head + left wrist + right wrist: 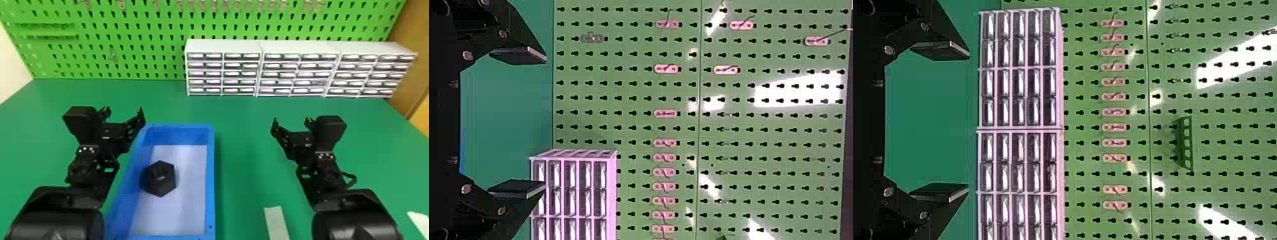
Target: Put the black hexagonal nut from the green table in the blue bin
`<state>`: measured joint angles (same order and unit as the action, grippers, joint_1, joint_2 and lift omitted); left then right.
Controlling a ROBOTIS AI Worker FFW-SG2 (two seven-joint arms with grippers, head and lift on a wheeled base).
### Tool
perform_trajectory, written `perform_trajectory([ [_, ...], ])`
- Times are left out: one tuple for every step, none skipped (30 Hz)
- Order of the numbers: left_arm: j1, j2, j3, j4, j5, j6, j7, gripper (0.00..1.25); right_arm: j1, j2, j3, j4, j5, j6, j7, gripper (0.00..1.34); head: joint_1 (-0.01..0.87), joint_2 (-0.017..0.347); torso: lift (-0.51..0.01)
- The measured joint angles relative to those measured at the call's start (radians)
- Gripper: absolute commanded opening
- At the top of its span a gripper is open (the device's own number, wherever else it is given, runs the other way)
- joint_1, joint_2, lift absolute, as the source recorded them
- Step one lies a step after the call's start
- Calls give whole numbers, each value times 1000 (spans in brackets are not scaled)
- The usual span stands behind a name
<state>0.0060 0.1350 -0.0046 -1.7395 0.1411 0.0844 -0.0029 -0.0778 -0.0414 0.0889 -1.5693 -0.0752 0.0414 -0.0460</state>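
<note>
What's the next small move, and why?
Probably ease the left gripper away from the blue bin: the black hexagonal nut already lies inside, and that gripper is open and empty near the bin's far left corner.

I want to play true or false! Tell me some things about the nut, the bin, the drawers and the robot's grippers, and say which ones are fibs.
1. The nut is inside the bin. True.
2. The left gripper is squeezing the nut. False: it is open and holds nothing.
3. The right gripper is open. True.
4. The bin is red. False: it is blue.
5. The drawers stand at the back of the table. True.
6. The bin is closer to the right gripper than to the left one. False: it is closer to the left one.
</note>
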Motion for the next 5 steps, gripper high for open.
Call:
perform_trajectory([
  [0,0,0,0,0,0,0,882,0,0,0,0,0,0,0,1000,686,52,-97],
  [0,0,0,0,0,0,0,882,0,0,0,0,0,0,0,1000,686,52,-97],
  [0,0,0,0,0,0,0,882,0,0,0,0,0,0,0,1002,686,52,-97],
  [0,0,0,0,0,0,0,882,0,0,0,0,0,0,0,1002,686,52,-97],
  [0,0,0,0,0,0,0,882,-1,0,0,0,0,0,0,1000,686,52,-97],
])
